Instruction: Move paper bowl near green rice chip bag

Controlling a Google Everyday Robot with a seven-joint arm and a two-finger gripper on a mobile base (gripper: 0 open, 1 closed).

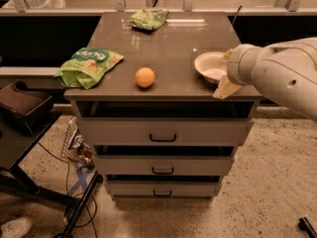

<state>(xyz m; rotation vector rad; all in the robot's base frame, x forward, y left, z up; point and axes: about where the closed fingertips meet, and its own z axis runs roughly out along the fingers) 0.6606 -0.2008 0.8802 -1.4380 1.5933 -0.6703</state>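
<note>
end effector (225, 73) at paper bowl (208, 66), right side

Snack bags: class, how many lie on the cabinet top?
2. The green rice chip bag lies at the left front edge; a smaller green bag lies at the back. The gripper sits at the right edge by the paper bowl. The arm may hide others.

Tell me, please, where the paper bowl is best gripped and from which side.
Grip the paper bowl by its thin rim at the right edge, coming from the right, where the claw is, close beside it. The bowl is shallow and sits upright, so the thin rim seems the easiest part to pinch, and that side is near the cabinet edge.
</note>
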